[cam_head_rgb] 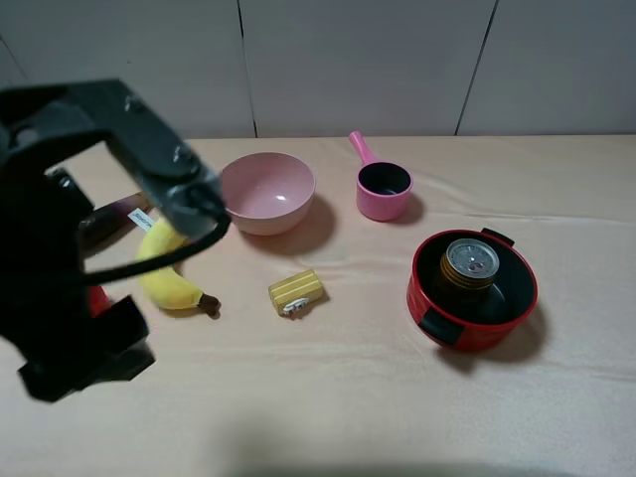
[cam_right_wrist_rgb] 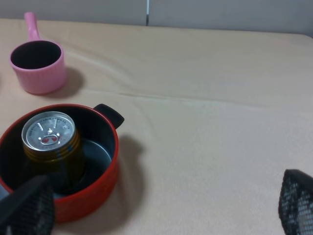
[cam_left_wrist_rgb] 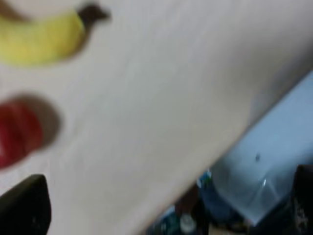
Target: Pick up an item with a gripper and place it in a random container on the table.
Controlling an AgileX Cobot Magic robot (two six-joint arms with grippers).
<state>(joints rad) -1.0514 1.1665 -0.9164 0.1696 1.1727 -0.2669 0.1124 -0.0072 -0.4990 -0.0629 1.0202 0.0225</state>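
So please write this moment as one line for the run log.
can: upright in red pot | right gripper: open, empty, apart from pot | left arm: off to the side, jaws open | banana, yellow block: on table

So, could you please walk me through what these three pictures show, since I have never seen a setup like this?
This is a robot with two arms, each ending in a black claw. One picture comes from a camera mounted high above the table; the dark blurred shape on its left is the left arm. The other two come from cameras on each wrist. On the beige cloth lie a banana, a pink bowl, a small pink saucepan, a yellow block and a red pot. The drink can stands upright inside the pot. The right gripper is open and holds nothing. The left wrist picture is blurred, showing the banana and something red; that claw is open.
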